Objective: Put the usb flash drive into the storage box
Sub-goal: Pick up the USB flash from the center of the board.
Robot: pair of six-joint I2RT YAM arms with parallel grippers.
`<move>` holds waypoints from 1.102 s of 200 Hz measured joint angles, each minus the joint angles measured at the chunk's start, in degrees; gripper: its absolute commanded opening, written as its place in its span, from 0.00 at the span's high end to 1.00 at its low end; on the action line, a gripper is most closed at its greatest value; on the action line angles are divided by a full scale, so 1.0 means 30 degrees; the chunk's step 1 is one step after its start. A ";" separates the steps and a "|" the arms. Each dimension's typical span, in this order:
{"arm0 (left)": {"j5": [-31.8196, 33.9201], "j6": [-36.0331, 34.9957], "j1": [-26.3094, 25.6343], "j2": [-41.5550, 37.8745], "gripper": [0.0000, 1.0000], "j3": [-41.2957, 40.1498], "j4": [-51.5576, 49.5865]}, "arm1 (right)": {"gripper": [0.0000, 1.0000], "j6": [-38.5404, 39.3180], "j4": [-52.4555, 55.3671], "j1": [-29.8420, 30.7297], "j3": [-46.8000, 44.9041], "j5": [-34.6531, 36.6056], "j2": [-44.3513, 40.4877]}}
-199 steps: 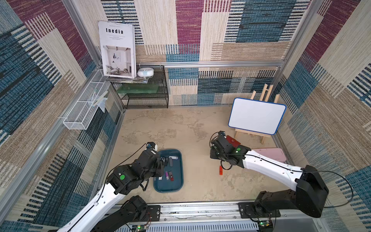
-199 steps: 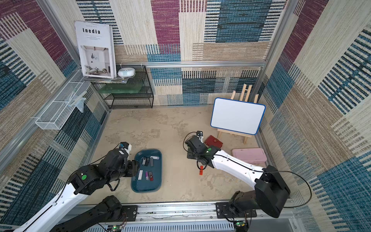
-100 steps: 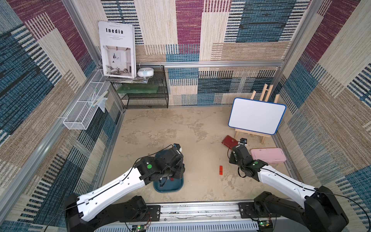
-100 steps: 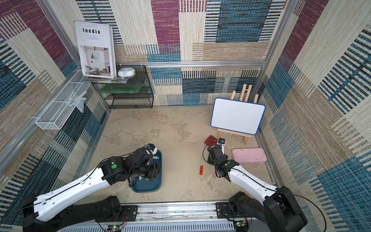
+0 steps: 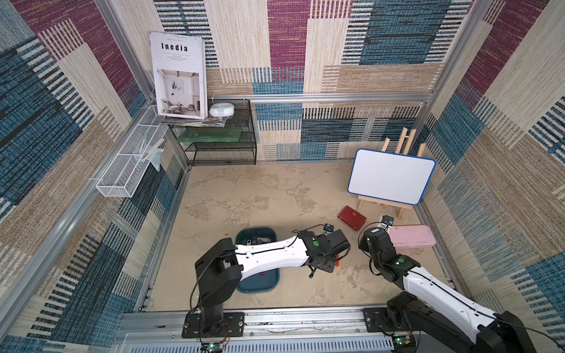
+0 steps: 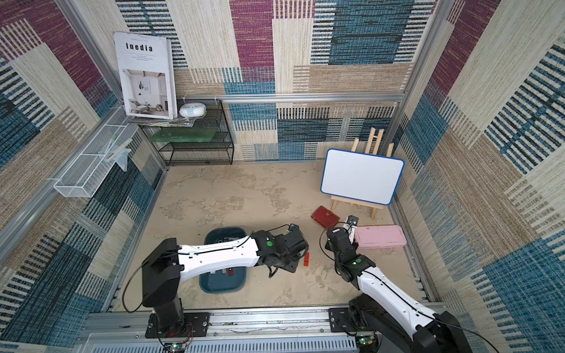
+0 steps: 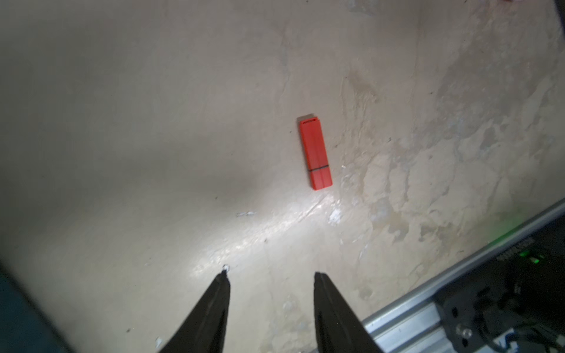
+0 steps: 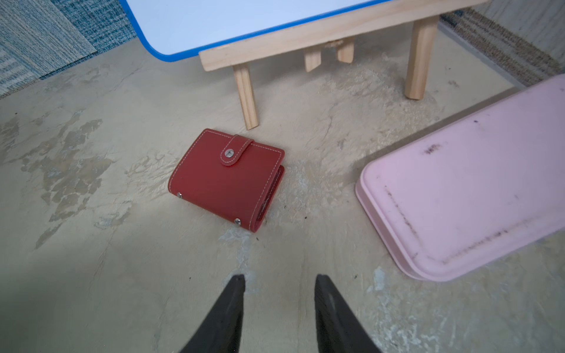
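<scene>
Because the usb flash drive lies flat on the tabletop outside the storage box, off the side facing the pink case, the left gripper has to reach across the box for it. It hovers short of the drive, jaws partly apart and empty, seemingly set just wider than the drive to straddle it. Farther from the box, the right gripper hangs by a red wallet, likewise partly parted and holding nothing, probably to keep clear.

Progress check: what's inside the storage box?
In the box: small dark and silver items at the far end, a red one nearer. The left arm covers the middle; contents there unseen.
</scene>
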State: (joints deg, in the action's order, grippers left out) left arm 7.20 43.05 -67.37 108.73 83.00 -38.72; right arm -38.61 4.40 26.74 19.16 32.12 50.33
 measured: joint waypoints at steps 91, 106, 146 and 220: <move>-0.0146 0.0576 -0.0335 0.5246 0.54 0.4932 -0.1129 | 0.55 -0.0204 -0.0328 -0.0095 -0.0146 -0.0124 -0.0153; 0.0138 0.0583 -0.0313 0.5741 0.54 0.5384 -0.1647 | 0.55 -0.0211 -0.0350 -0.0182 -0.0153 -0.0102 -0.0211; 0.0474 0.0641 -0.0306 0.6615 0.55 0.6251 -0.2834 | 0.54 -0.0248 -0.0386 -0.0219 -0.0299 -0.0117 -0.0408; 0.0692 0.0546 -0.0248 0.7519 0.56 0.7402 -0.3534 | 0.54 -0.0255 -0.1064 -0.0219 -0.0299 -0.0240 -0.0437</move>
State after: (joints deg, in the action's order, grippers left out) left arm 9.28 44.69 -68.12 131.28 105.21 -49.32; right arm -39.38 1.21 26.09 18.26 31.40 49.01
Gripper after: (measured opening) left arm 0.446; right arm 0.464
